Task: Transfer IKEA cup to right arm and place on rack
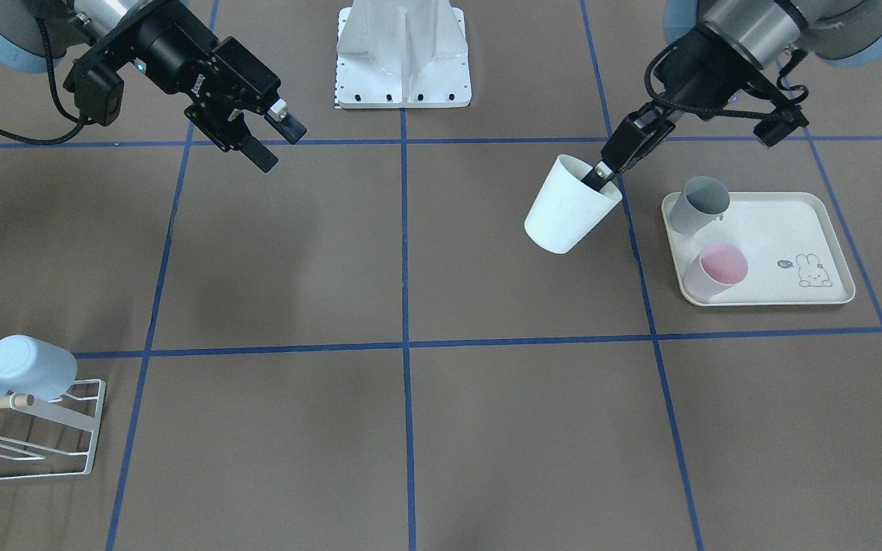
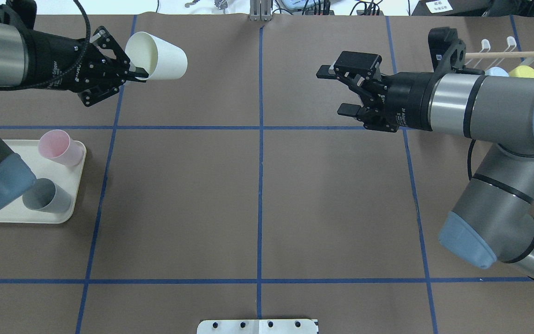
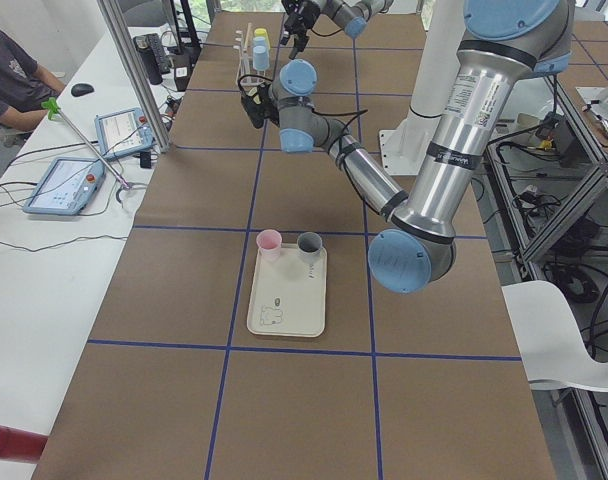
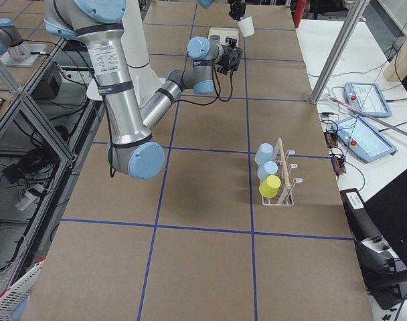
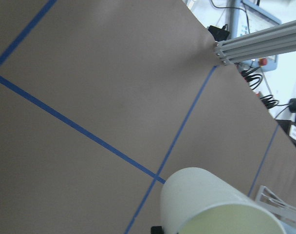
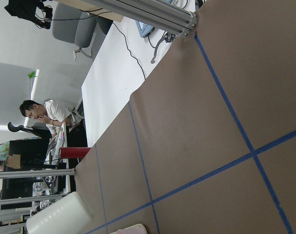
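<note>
The left tool is gripping the white cup by its rim, near the tray. The right tool is hanging released, well apart from the tray.

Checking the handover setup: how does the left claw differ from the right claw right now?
The left claw is shut; the right claw is open. The left claw grips the white cup by its rim, tilted in the air; the right claw holds nothing. Both are black and two-fingered.

White cup, pink cup, grey cup, cream rabbit-print tray.
</note>
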Controlling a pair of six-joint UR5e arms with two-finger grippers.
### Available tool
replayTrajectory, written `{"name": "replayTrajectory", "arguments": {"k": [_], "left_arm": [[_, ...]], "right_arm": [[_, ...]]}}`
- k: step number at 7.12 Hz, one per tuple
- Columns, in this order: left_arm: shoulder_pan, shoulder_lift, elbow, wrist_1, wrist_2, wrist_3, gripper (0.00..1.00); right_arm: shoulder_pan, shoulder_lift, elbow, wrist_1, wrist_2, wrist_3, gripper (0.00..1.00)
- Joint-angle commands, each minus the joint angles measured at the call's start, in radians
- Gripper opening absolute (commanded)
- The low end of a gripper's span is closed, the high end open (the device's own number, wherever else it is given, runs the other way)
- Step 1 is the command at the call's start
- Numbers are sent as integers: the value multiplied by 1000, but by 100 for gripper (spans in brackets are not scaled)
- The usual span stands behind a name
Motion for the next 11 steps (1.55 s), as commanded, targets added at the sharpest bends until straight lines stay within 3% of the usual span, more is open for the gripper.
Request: {"name": "replayTrajectory", "arguments": {"k": [1, 2, 4, 7, 11], "left_arm": [[104, 12, 50, -264, 204, -200, 0], [146, 12, 85, -389, 299, -269, 0], [256, 11, 130, -507, 456, -274, 0], [386, -61, 156, -515, 619, -323, 0], [477, -140, 210, -515, 745, -322, 0]], "right_arm": [[-6, 3, -58, 142, -8, 76, 100], [-11, 6, -98, 237, -13, 106, 100], [-49, 15, -152, 341, -64, 130, 100], [-147, 56, -166, 355, -196, 129, 100], [-164, 102, -207, 355, -220, 130, 100]]}}
